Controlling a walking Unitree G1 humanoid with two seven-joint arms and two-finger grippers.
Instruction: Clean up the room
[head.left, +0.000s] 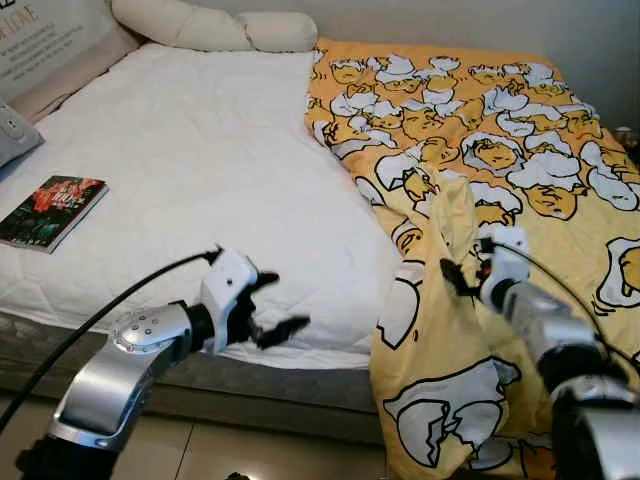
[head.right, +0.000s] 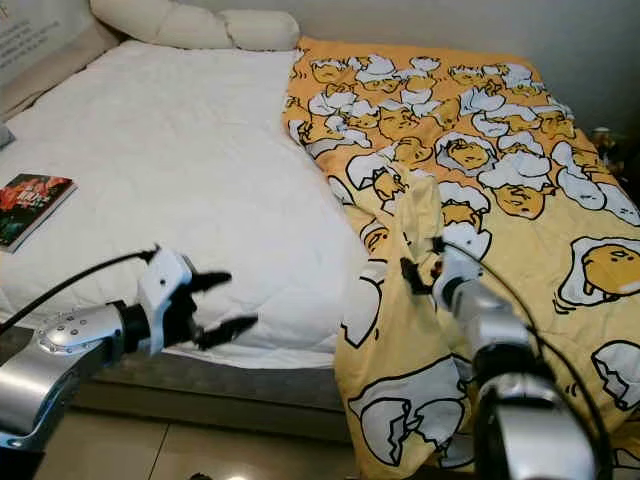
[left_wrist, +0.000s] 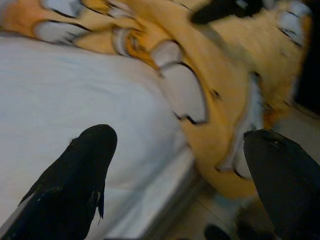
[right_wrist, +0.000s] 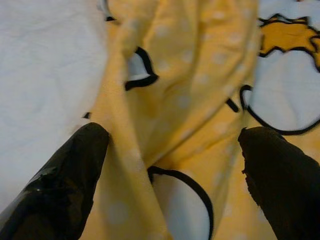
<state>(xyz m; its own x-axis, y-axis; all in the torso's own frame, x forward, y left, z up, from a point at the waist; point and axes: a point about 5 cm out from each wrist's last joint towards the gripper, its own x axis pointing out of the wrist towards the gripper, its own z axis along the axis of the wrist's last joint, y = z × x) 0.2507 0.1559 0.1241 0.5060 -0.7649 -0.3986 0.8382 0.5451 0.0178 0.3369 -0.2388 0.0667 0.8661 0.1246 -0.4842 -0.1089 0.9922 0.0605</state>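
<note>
The big yellow blanket with egg cartoons (head.left: 480, 160) covers one side of the white bed (head.left: 200, 170) and hangs off the edge. It looks soft, light and floppy, so pinch a raised fold.

The right gripper (right_wrist: 170, 150) is spread wide, a fold bunched between its fingers. The left gripper (head.left: 268, 308) is spread too, nothing inside, the blanket ahead of it.

The blanket's bottom is cut off. A small book (head.left: 52, 210) lies far away.
</note>
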